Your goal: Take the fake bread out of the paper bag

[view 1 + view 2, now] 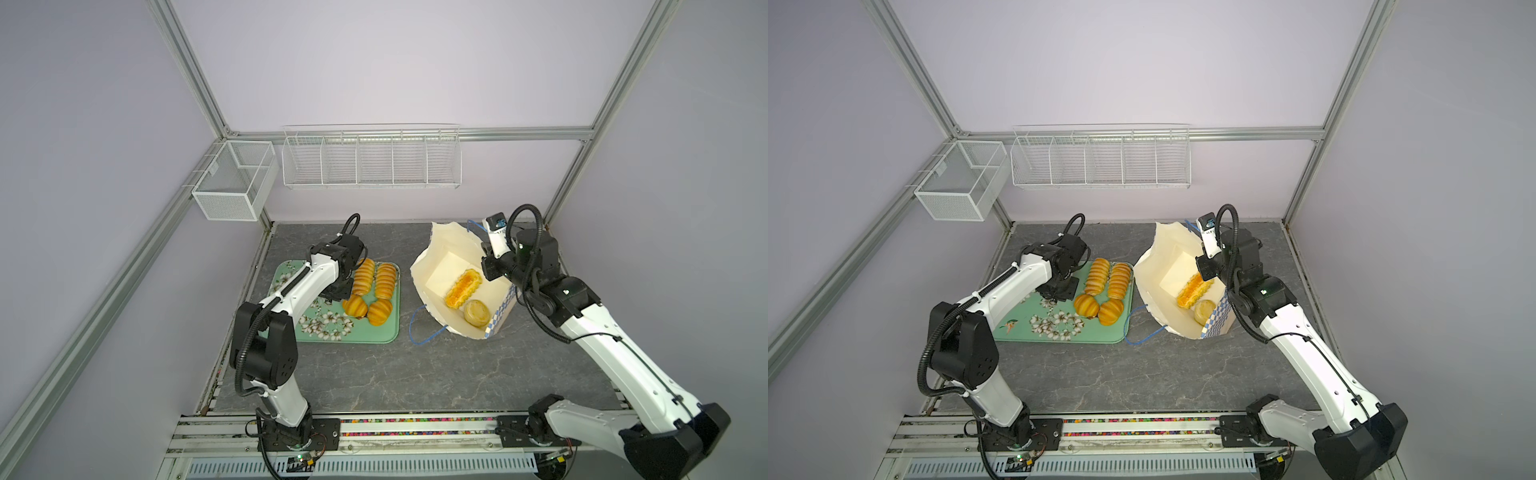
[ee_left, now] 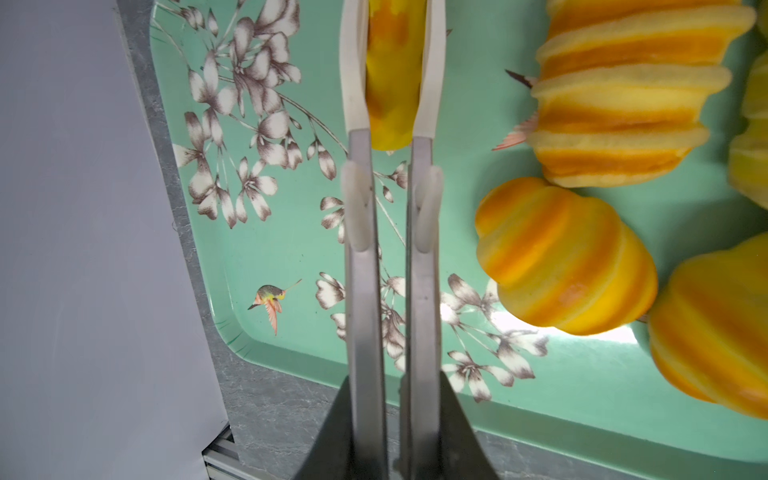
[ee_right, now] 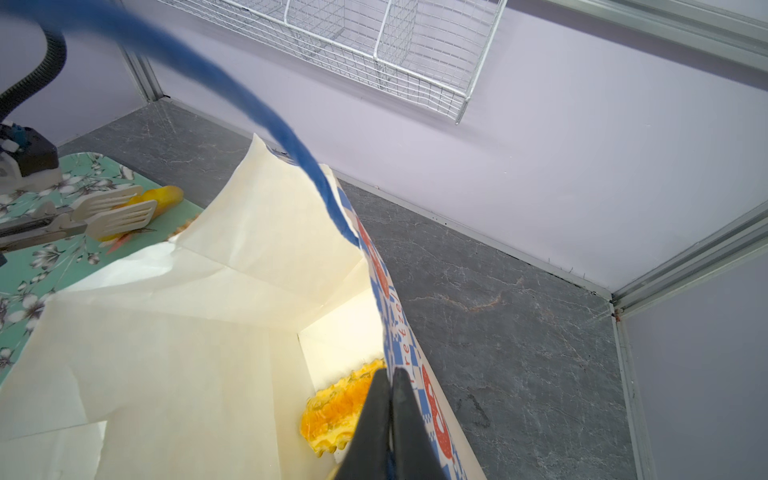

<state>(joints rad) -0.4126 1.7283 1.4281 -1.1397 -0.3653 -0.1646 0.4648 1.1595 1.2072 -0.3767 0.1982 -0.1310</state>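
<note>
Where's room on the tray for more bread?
Bare: the tray's near left part, beside the round buns, and the table in front of tray and bag. Crowded: the tray's right half, four breads; the left gripper has a fifth bread beside them.

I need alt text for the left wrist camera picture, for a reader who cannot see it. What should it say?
The left gripper, seen from its wrist, holds a yellow toy bread between its white tips over a mint-green floral tray. Beside it on the tray lie a ribbed loaf, a round striped bun and part of a second bun.
</note>
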